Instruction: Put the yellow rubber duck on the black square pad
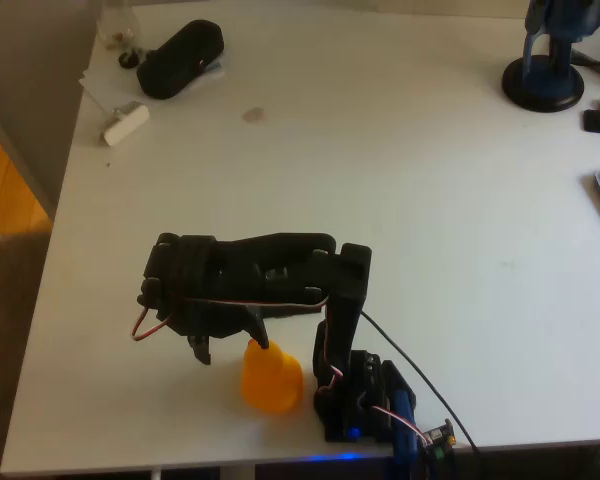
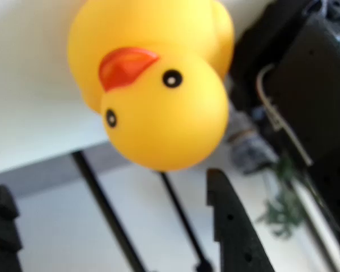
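Claw (image 2: 110,226) fingers are lying nearest the wrist camera, spread apart and gripping nothing, with the yellow rubber duck (image 2: 153,79) facing them just beyond the tips. In the overhead view the claw (image 1: 230,345) is hovering at the duck's (image 1: 271,378) left side, near the near edge of the white bench (image 1: 430,230), beside the arm's base. To grasp well, the fingers should be straddling the rounded body, not the head, before closing. A black oblong case (image 1: 180,58) is lying far left.

Soft daylight washed the white surface (image 1: 430,230); the overhead view was slightly hazy, the wrist view's background blurred.
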### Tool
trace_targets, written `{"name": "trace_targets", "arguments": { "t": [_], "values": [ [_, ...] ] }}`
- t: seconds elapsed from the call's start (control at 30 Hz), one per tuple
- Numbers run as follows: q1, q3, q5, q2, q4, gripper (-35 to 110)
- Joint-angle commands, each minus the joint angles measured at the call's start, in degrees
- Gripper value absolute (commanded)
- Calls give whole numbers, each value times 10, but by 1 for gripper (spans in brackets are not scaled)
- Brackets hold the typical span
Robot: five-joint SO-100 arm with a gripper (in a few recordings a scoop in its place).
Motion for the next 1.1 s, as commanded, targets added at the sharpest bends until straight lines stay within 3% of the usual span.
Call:
{"name": "trace_targets", "arguments": {
  "t": [0.0,0.23,0.57,1.07],
  "values": [
    [-11,-16,-14,10,29,38],
    [-3,-5,-15,9,29,38],
    [118,-5,-83,9,30,38],
    [115,78,-83,9,28,37]
  ]
}}
